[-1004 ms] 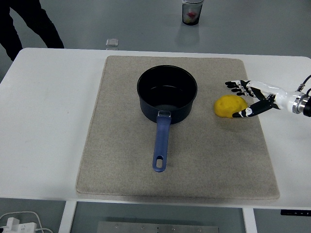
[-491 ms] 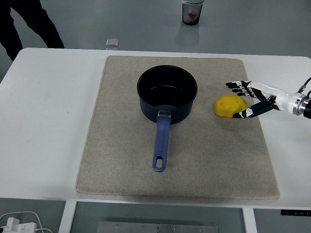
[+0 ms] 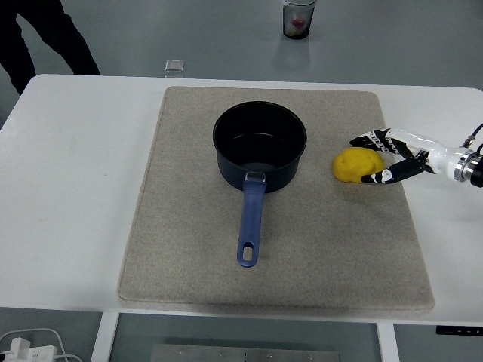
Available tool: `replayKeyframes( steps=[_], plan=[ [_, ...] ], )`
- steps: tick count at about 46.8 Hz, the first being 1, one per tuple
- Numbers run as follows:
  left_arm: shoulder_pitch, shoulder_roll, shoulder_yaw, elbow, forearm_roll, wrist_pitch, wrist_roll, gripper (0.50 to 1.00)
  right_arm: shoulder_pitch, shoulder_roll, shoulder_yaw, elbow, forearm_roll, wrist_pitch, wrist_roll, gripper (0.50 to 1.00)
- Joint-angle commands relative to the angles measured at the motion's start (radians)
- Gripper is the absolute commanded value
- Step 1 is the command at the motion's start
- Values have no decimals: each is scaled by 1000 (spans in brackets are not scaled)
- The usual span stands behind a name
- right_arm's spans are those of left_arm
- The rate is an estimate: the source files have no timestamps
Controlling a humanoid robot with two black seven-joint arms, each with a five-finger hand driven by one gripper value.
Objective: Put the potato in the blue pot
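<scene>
- The yellow potato [image 3: 358, 164] lies on the mat [image 3: 189, 249], just right of the pot [image 3: 259, 147] and apart from it, near the mat's right edge.
- The right hand [image 3: 386, 157] reaches in from right of the pot and cups the potato's right side, its fingers [image 3: 364, 141] apart and curved along the potato's far side, the thumb at its near side; the hand is not clamped, and whether any finger touches the potato cannot be told.
- The blue pot stands upright and open on the mat's far half, its dark inside showing, its handle [image 3: 250, 225] pointing toward the table's near edge.
- The beige mat covers the middle of the white table [image 3: 68, 188].
- A small clear object [image 3: 174, 67] sits at the table's far edge, beyond and left of the pot.
- A cup [image 3: 298, 18] stands on the floor beyond the pot.
- A person's dark-clothed leg [image 3: 56, 36] shows far left of the pot, past the table.
</scene>
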Motion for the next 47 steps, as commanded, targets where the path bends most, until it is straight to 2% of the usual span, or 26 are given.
replayKeyframes(
  steps=[1, 4, 7, 17, 30, 40, 47],
  plan=[
    [0, 0, 0, 0, 1, 0, 0, 996, 0, 0, 1, -1, 0, -13, 0, 717],
    [0, 0, 0, 0, 1, 0, 0, 996, 0, 0, 0, -1, 1, -19, -2, 654],
    [0, 0, 0, 0, -1, 0, 0, 996, 0, 0, 1, -1, 0, -21, -2, 621],
    [0, 0, 0, 2, 1, 0, 0, 996, 0, 0, 4, -1, 9, -22, -2, 554],
    [0, 0, 0, -2, 1, -1, 0, 996, 9, -6, 9, 1, 20, -19, 0, 552],
    [0, 0, 2, -2, 1, -1, 0, 996, 17, -2, 72, 1, 46, -7, -3, 552],
    [0, 0, 2, -3, 1, -1, 0, 996, 64, 0, 70, 7, 86, -4, -5, 552]
  ],
)
